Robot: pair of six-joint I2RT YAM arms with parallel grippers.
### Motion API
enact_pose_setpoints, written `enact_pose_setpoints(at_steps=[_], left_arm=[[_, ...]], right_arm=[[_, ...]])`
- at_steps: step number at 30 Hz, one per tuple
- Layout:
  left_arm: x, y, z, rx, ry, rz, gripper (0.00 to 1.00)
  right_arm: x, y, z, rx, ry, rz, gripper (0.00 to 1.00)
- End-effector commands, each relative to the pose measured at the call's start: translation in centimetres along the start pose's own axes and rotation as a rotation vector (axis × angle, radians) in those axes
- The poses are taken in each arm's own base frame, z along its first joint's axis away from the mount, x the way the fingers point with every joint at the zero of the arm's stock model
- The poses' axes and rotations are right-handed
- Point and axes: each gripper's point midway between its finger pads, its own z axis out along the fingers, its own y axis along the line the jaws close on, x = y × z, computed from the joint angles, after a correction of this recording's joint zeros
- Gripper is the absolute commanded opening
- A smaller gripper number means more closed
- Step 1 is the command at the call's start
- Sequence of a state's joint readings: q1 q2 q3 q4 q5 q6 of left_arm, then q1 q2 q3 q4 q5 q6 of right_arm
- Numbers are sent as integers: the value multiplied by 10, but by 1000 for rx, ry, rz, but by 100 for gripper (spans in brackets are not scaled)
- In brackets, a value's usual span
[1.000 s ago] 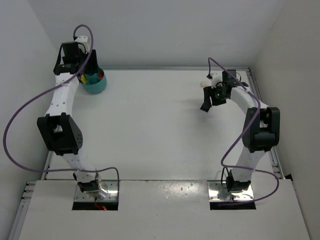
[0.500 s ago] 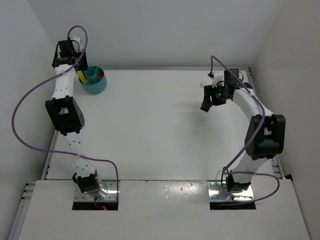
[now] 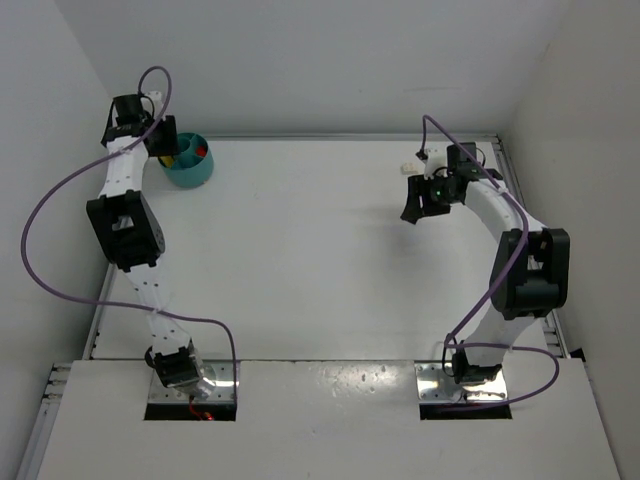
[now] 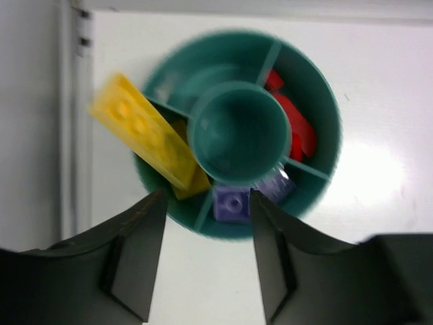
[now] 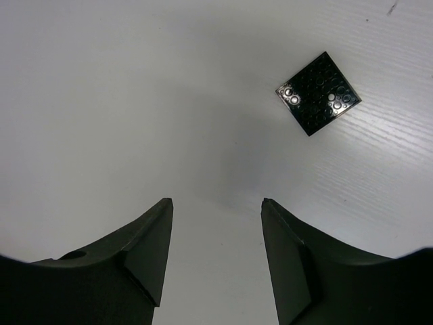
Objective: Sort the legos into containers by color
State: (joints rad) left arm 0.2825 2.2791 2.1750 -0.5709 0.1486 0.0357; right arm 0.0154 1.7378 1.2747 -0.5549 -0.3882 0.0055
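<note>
The teal bowl (image 3: pixel 190 162) stands at the table's far left corner. In the left wrist view the bowl (image 4: pixel 318 81) has a central ring (image 4: pixel 238 132) with compartments around it. A long yellow lego (image 4: pixel 143 134) leans out over its left rim, red legos (image 4: pixel 295 128) lie on the right, and purple legos (image 4: pixel 232 203) lie at the near side. My left gripper (image 4: pixel 206 195) hangs open and empty above the bowl's near rim. My right gripper (image 5: pixel 216 202) is open and empty over bare table. A flat black lego (image 5: pixel 318 93) lies ahead and to the right of it.
A metal rail (image 4: pixel 67 135) runs along the table's left edge beside the bowl. White walls close in the table on three sides. A small white piece (image 3: pixel 409 166) sits by the right wrist; I cannot tell what it is.
The left gripper has come down toward the bowl. The right arm has hardly moved.
</note>
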Motion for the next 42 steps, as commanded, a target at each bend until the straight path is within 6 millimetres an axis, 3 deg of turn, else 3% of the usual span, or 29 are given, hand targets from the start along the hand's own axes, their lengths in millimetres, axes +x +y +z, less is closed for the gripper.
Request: enact_pose_setpoints(at_steps=[1,8,15,18,21,23,26,28,29,31,32,33,34,35,37,39,41,42], left_arm=[[-25,-24,-46,133,-80,74,58],[-12,-57,-87,281,-81,75,76],[-5,-66,-84,301,-62,18,79],[0,-69,-88,389,-75,13,84],[-4,-73,-105,410,-140,24,93],[-4,-62,-110,300,-157,5,96],[-7,-62,-120,285,-199,0,100],[-7,-70,-128,323,-235,15,100],[-7,-86,-139,348,-269,72,100],[-9,-99,-150,347,-300,120,100],[-15,-107,-162,326,-322,137,100],[-19,-110,-168,324,-334,133,100],[-21,-111,-172,324,-341,127,100],[-23,-119,-177,346,-348,127,100],[-26,-127,-177,372,-347,102,100],[-27,-131,-168,397,-325,20,100],[-22,-136,-154,413,-287,-31,100],[-26,-134,-149,398,-301,-43,100]], right_arm=[[-7,8,-7,-22,-42,-3,55],[-7,12,-7,-44,-44,6,55],[-8,13,-6,-54,-40,17,55],[-17,12,-15,-37,-52,-9,55],[-44,7,-42,48,-136,-87,55],[-62,1,-62,113,-175,-168,57],[-79,-7,-79,157,-186,-259,59],[-85,-17,-81,182,-177,-283,60],[-85,-20,-82,199,-171,-309,60],[-82,-25,-82,218,-161,-357,60],[-92,-27,-84,243,-216,-360,60],[-80,-29,-78,251,-209,-348,60],[-79,-35,-81,295,-226,-336,62],[-91,-35,-92,331,-305,-315,65],[-84,-34,-91,335,-308,-315,82],[-71,-26,-85,265,-241,-387,86],[-65,-21,-81,219,-184,-369,91],[-59,-18,-69,171,-148,-312,94]])
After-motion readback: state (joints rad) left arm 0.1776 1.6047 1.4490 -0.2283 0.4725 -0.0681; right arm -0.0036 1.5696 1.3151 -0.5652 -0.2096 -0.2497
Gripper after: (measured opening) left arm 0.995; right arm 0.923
